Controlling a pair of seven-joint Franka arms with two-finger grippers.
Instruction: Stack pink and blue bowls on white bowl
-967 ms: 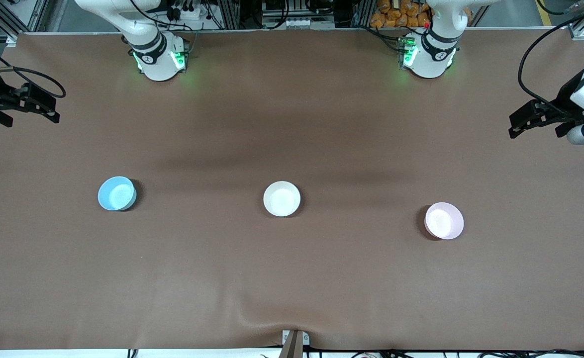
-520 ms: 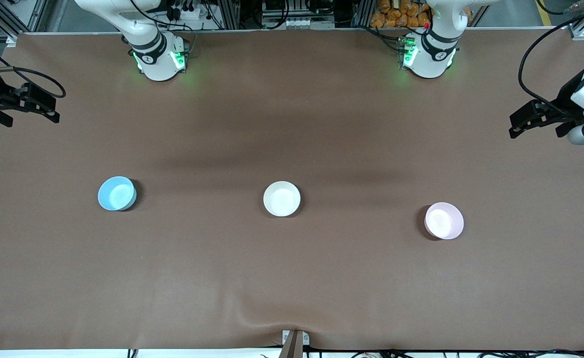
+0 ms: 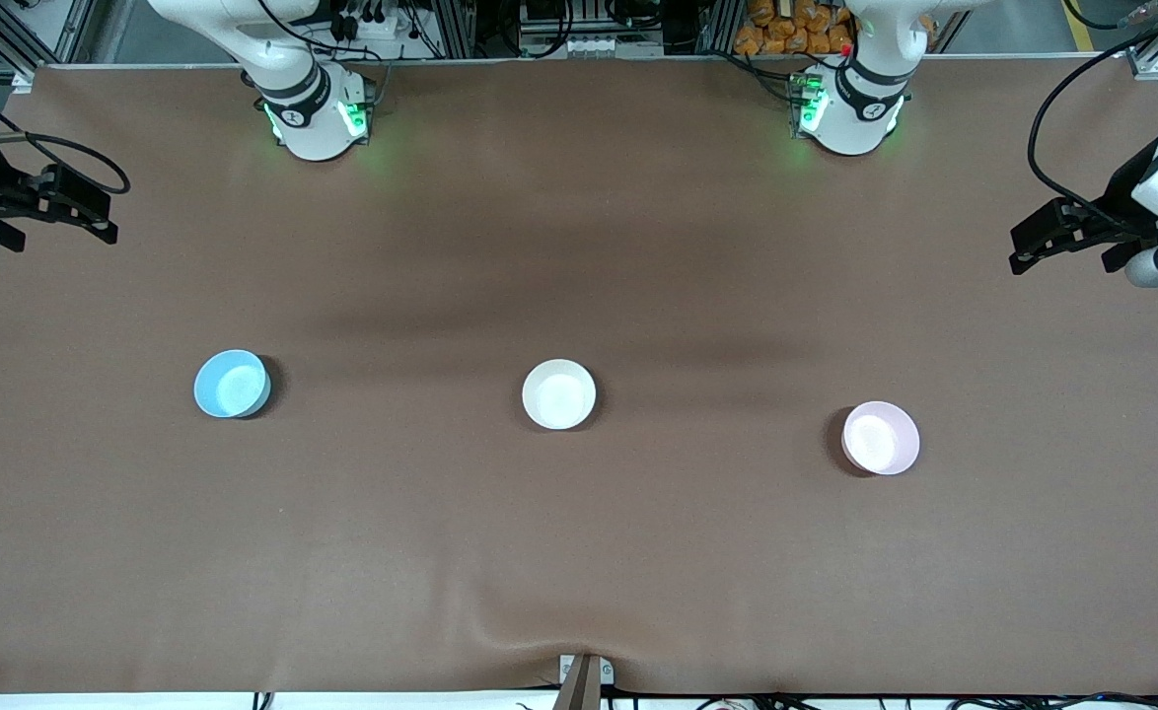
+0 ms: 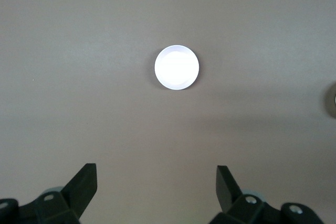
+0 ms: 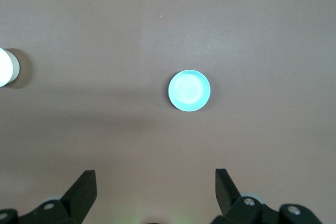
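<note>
You see three small round bowls, all right side up and well apart on the table. The white bowl (image 3: 559, 394) sits in the middle. The blue bowl (image 3: 232, 384) is toward the right arm's end. The pink bowl (image 3: 880, 438) (a bit nearer the front camera) is toward the left arm's end.

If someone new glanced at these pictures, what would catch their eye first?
Three small bowls sit apart in a row on the brown table: the blue bowl toward the right arm's end, the white bowl in the middle, and the pink bowl toward the left arm's end, slightly nearer the front camera.
</note>
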